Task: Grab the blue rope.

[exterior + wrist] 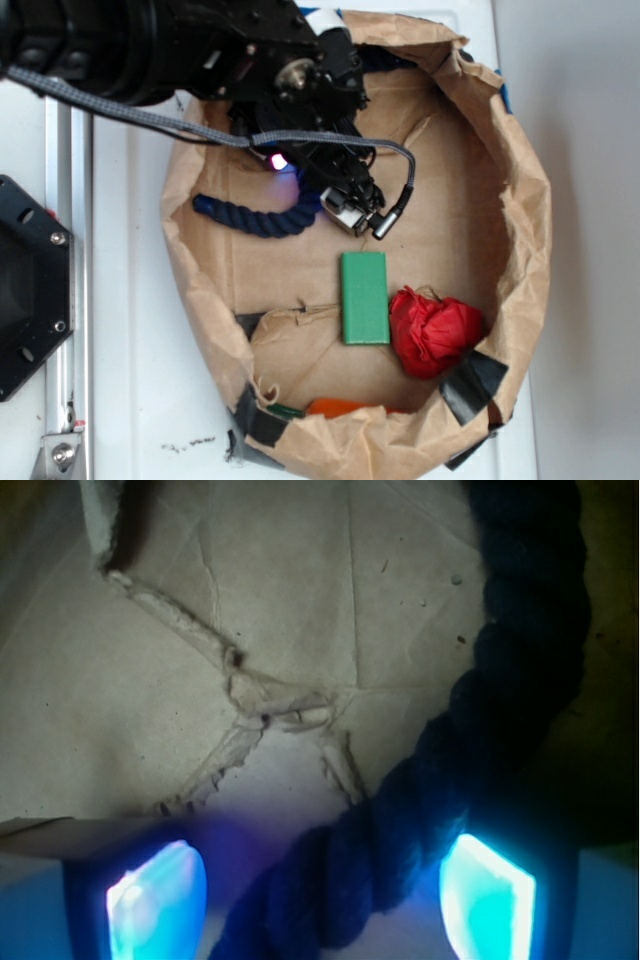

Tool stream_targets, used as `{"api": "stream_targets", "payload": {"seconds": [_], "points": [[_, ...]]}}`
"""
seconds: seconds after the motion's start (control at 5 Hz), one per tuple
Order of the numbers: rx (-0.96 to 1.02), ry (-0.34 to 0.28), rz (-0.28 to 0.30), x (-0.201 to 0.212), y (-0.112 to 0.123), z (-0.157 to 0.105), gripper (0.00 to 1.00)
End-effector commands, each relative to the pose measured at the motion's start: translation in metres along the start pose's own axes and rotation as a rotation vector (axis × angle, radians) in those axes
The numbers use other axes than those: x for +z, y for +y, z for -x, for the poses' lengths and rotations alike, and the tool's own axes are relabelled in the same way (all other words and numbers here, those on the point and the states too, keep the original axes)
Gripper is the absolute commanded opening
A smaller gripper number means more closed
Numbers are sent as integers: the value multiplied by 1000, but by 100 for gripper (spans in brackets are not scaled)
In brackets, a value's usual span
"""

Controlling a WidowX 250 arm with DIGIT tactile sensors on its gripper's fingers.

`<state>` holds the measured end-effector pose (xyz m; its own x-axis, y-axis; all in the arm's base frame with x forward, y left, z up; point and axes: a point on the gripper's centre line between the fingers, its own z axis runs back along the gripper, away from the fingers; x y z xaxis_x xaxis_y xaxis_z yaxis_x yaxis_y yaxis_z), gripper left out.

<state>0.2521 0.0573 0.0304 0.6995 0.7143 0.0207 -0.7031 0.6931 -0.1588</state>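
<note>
Paper bag floor (150,680), blue rope (480,740) between open gripper (320,900)

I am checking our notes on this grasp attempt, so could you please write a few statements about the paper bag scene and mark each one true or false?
1. The blue rope passes between the two fingers in the wrist view. True.
2. The fingers are closed tight on the rope. False: they stand apart, with a clear gap on the left side of the rope.
3. The green block lies beside the red cloth bundle. True.
4. The rope lies outside the brown paper bag. False: it rests on the bag's floor, inside the rolled rim.
5. The green block sits on top of the rope. False: it lies apart from it, nearer the bundle.
</note>
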Motion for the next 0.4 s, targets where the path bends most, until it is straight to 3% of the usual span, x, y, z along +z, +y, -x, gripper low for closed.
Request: {"api": "stream_targets", "payload": {"seconds": [0.0, 0.2], "points": [[23, 3, 34, 1, 0, -6, 100], [35, 13, 26, -4, 0, -1, 0]]}}
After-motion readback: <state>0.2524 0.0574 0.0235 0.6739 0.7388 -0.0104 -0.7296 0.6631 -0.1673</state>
